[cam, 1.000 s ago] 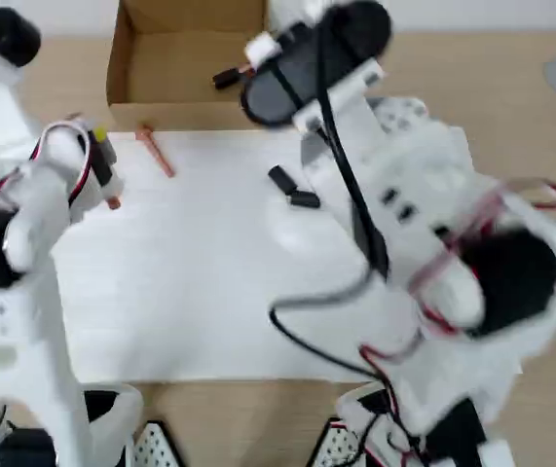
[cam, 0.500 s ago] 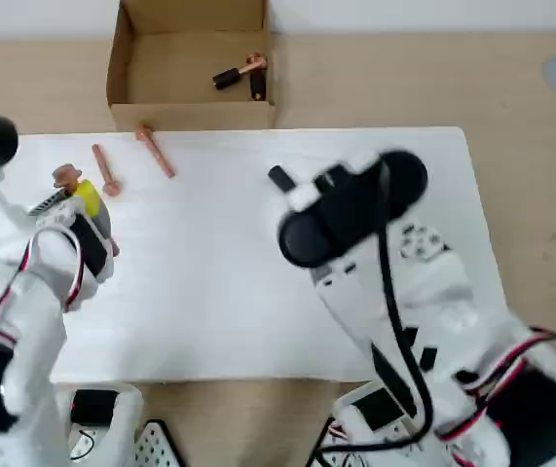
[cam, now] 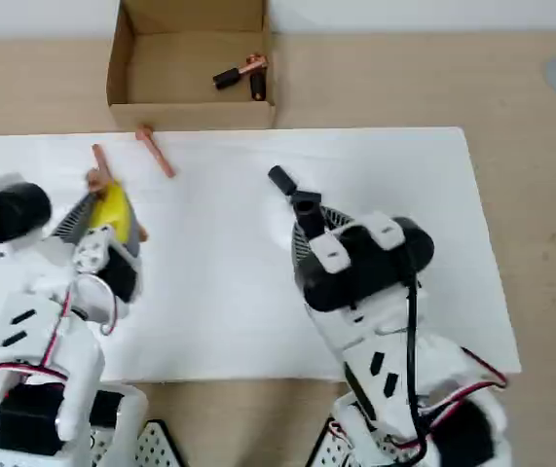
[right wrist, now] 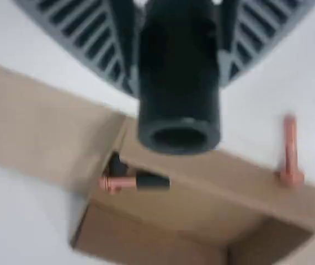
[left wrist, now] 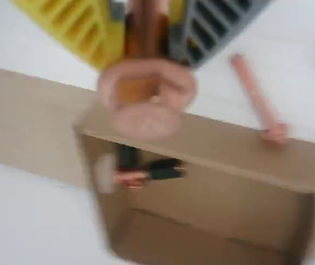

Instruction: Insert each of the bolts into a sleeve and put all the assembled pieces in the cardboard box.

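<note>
Since each arm has one half of a pair in hand, the step is judged to be the mating of the two. A copper bolt [left wrist: 146,91] is clamped by its shank between the yellow and grey jaws of the left gripper [left wrist: 146,25], which are closed to the shank's width, with the flanged head just past the jaw tips. A black sleeve [right wrist: 179,99] is pinched between the jaws of the right gripper [right wrist: 179,27], its open bore facing away from them. For a clean fit, bolt and bore should be set on one line before any push is made, and the push made slowly (a tilted entry would probably jam or twist a part in its grip). The round, open bore is given by the right wrist view, where the high view offers a dark stub. From the high view the spacing is read: the grippers are well apart over the white mat [cam: 219,282], a loose sleeve [cam: 279,178] lies just beyond the right jaws, and a loose bolt [cam: 157,154] lies between the left jaws and the cardboard box [cam: 117,73], in which assembled pieces [cam: 239,73] are already lying.
</note>
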Controlling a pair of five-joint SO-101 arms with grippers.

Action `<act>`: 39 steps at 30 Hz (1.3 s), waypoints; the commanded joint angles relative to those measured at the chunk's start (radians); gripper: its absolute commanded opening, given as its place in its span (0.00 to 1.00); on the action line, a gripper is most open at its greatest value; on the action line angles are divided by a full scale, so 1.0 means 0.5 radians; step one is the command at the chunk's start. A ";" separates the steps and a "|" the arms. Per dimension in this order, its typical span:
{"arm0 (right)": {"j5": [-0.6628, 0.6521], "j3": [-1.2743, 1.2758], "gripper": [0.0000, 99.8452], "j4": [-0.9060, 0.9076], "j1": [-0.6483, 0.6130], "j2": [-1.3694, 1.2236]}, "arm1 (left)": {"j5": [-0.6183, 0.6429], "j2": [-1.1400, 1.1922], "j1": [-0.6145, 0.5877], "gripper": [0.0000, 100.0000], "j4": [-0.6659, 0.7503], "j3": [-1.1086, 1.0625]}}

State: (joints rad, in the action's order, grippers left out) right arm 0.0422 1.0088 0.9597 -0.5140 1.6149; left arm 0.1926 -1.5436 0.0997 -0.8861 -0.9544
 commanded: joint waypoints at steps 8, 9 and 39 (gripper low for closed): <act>0.175 0.827 0.01 -0.555 -0.026 0.446 | -0.003 -0.072 0.301 0.01 0.427 -0.068; 0.230 0.882 0.01 -0.577 -0.044 0.462 | -0.003 -0.069 0.307 0.01 0.470 -0.080; 0.279 1.358 0.01 -0.853 -0.526 0.649 | -0.147 -0.069 0.718 0.01 0.488 -0.301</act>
State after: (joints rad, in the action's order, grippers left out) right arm 0.1726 1.6855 0.5608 -0.7641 1.8082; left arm 0.1250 -1.5742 0.4266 -0.6651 -1.0894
